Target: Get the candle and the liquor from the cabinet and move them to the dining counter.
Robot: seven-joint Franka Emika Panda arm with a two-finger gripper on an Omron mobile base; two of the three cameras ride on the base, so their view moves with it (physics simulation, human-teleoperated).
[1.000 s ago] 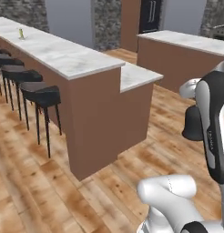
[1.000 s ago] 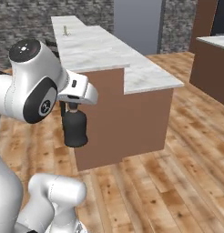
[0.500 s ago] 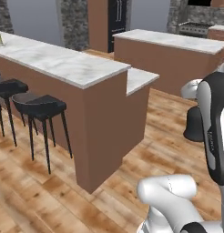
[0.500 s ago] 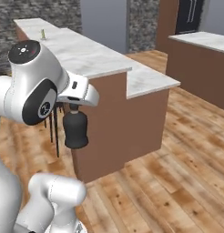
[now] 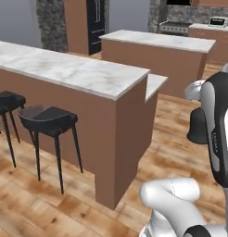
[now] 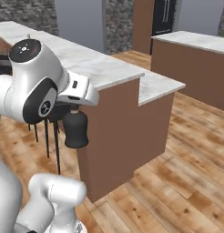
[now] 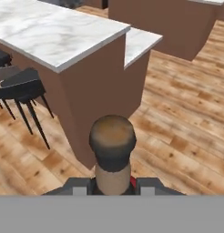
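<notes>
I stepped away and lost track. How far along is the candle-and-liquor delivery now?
In hand: the gripper is shut on the liquor, which hangs off the floor beside the end of the dining counter. A small thing stands far back on that counter in the right base view, too small to tell whether it is the candle. Left: set the liquor on the marble top.

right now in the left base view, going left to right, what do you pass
black stools → dining counter → island without stools → liquor, hanging beside the arm at the right edge
</notes>
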